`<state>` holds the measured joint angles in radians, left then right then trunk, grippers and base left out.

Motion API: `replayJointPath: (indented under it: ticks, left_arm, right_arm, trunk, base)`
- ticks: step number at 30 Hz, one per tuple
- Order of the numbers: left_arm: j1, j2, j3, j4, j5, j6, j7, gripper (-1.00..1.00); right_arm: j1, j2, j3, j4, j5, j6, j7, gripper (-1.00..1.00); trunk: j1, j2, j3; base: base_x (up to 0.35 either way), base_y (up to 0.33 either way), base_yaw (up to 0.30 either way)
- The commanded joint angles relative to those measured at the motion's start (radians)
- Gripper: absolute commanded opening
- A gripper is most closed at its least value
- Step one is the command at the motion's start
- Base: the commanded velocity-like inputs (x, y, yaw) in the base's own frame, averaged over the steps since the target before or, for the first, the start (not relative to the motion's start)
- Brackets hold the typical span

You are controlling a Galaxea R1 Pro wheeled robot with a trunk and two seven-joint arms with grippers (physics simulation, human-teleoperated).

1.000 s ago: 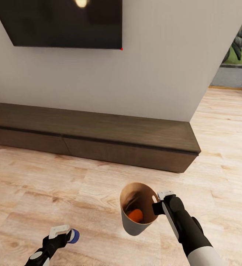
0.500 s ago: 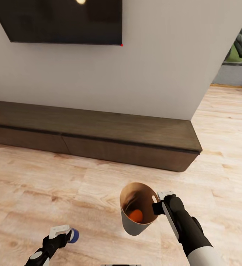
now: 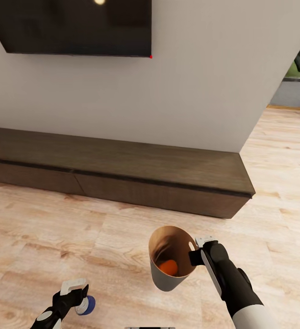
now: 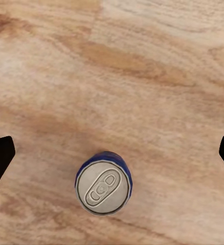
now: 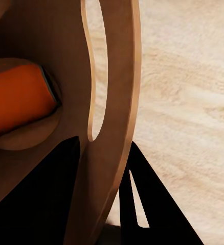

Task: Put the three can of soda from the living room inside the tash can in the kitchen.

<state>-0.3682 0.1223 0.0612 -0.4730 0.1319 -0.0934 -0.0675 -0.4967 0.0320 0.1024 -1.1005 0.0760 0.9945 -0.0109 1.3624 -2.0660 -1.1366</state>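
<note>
Your right pincer [image 3: 197,249] was clenched on the rim of the bin [image 3: 167,277] with an orange can [image 3: 168,267] inside, while your left pincer [image 4: 112,153] was released wide around the blue can [image 4: 103,184] standing on the floor [image 3: 122,237], so you needed to centre and lower it before closing.

Trash can rim [image 5: 123,92] w/ handle slot is running between the dark fingers [image 5: 158,204], which are clamping it. Orange can [image 5: 17,99] is lying on its side inside, on the tan bottom. Light wood floor [image 5: 188,87] is showing beyond.
</note>
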Motion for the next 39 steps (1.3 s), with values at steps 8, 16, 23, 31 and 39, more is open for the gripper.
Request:
replayJointPath:
  ticks: [8, 16, 23, 31, 39]
  left_arm:
    - [0.0, 0.027, 0.002, 0.001, 0.0, 0.0, 0.0, 1.0]
    - [0.0, 0.029, 0.001, 0.001, 0.0, 0.0, 0.0, 1.0]
    - [0.0, 0.03, 0.0, 0.002, 0.0, 0.0, 0.0, 1.0]
    - [0.0, 0.03, 0.0, 0.003, 0.0, 0.001, 0.0, 1.0]
    - [0.0, 0.03, 0.0, 0.004, 0.0, 0.001, 0.0, 1.0]
  right_arm:
    - [0.0, 0.0, 0.0, -0.001, -0.018, 0.0, 0.001, -1.0]
    - [0.0, 0.0, 0.0, 0.0, -0.018, 0.0, 0.002, -1.0]
    - [0.0, 0.0, 0.0, -0.001, -0.018, 0.0, 0.002, -1.0]
    - [0.0, 0.0, 0.0, -0.001, -0.018, 0.0, 0.002, -1.0]
    - [0.0, 0.0, 0.0, -0.001, -0.018, 0.0, 0.002, -1.0]
  trunk:
    - [0.0, 0.0, -0.011]
    - [0.0, 0.0, -0.024]
    - [0.0, 0.0, -0.035]
    - [0.019, -0.035, -0.063]
    - [0.05, -0.091, -0.1]
  base:
    - [0.002, 0.0, 0.0]
    - [0.0, 0.0, 0.0]
    - [0.0, 0.0, 0.0]
    - [0.0, 0.0, 0.0]
    - [0.0, 0.0, 0.0]
